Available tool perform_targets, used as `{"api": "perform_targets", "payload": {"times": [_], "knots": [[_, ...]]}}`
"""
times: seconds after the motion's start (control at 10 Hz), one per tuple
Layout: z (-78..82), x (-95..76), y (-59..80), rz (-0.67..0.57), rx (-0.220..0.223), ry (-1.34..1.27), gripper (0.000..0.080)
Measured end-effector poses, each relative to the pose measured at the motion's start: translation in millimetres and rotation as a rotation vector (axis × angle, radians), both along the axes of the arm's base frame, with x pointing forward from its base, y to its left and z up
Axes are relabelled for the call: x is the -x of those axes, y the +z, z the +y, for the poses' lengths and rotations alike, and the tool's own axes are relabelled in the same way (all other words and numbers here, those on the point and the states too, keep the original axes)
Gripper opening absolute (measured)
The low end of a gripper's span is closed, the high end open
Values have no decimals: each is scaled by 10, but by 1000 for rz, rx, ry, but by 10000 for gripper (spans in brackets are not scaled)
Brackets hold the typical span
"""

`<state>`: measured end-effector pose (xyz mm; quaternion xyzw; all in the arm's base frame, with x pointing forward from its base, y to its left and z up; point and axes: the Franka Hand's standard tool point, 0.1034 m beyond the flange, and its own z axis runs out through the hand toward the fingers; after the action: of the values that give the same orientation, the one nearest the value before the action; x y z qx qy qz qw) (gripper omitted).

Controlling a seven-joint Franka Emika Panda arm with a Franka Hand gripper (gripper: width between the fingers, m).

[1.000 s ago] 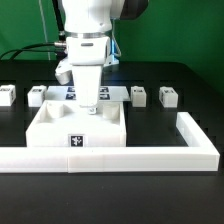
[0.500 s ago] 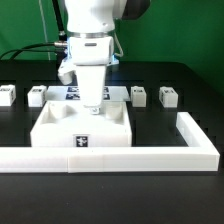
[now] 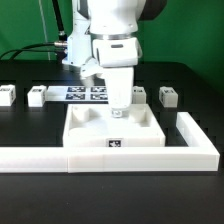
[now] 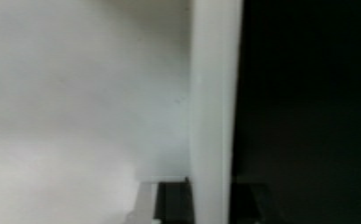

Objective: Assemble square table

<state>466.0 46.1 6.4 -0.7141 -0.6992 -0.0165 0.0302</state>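
Observation:
The square table slab (image 3: 115,137) is white with a raised rim and lies against the long white barrier, towards the exterior view's right. My gripper (image 3: 118,111) comes down onto its far rim with the jaws shut on the rim wall. In the wrist view the rim (image 4: 212,110) runs between my dark fingertips (image 4: 173,202), with my gripper (image 4: 212,202) closed round it and the slab's white floor (image 4: 79,100) on one side. Two white block legs (image 3: 8,95) (image 3: 38,95) stand at the far left. Two more (image 3: 139,94) (image 3: 168,97) stand at the far right.
The white L-shaped barrier (image 3: 40,156) runs along the front and turns back at the exterior view's right (image 3: 194,131), close to the slab's right edge. The marker board (image 3: 84,93) lies flat behind the slab. The table surface is black.
My gripper has slid towards the exterior view's right with the slab held by its rim. The slab moved along the barrier towards the right corner. The legs have not moved.

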Motion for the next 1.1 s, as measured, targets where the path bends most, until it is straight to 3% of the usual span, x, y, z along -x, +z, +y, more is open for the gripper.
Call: {"api": "perform_targets", "payload": {"times": [0.5, 1.0, 1.1], "knots": [[410, -188, 5, 3, -8, -65, 58], [396, -236, 5, 10, -3, -82, 66], [394, -235, 4, 11, -3, -82, 240]]}}
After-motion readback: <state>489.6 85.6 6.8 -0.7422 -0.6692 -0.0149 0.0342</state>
